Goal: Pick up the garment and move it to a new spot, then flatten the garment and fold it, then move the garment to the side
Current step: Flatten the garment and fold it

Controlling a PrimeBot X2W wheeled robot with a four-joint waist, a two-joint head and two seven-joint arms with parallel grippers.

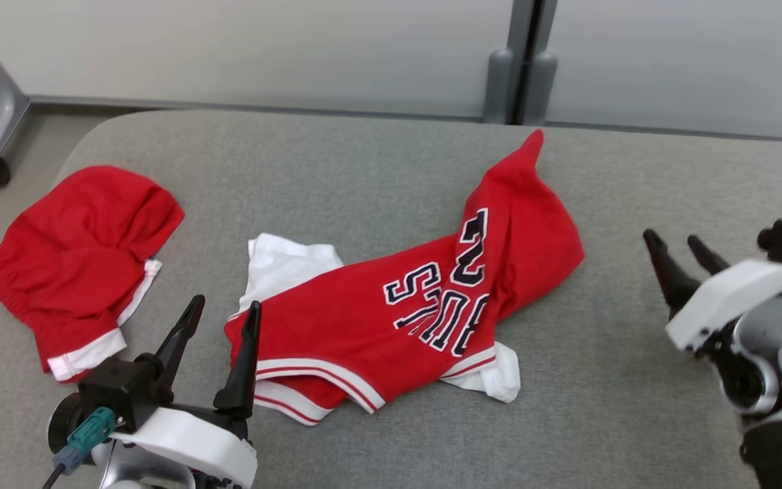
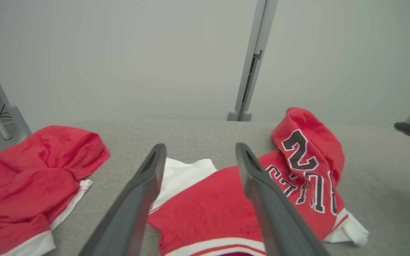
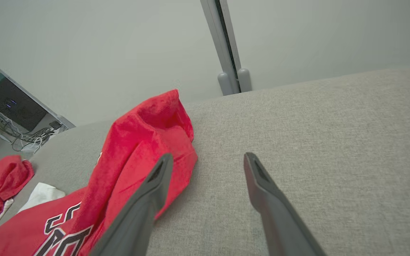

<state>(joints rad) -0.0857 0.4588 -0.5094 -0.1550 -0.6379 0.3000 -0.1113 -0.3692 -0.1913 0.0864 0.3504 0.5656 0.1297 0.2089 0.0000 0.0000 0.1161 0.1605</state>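
Red, soft and probably light, the crumpled jersey (image 1: 377, 319) lies on the tabletop (image 1: 364, 156) between the wide-open left end effector (image 1: 225, 303) and right end effector (image 1: 671, 238); it will flop, so I'd pinch the striped hem (image 1: 323, 380) nearest the left.

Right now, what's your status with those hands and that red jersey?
Left gripper open, empty, beside the jersey. Right gripper open, empty, off to its right. Jersey crumpled, not yet flattened. Second red garment lies apart, left.
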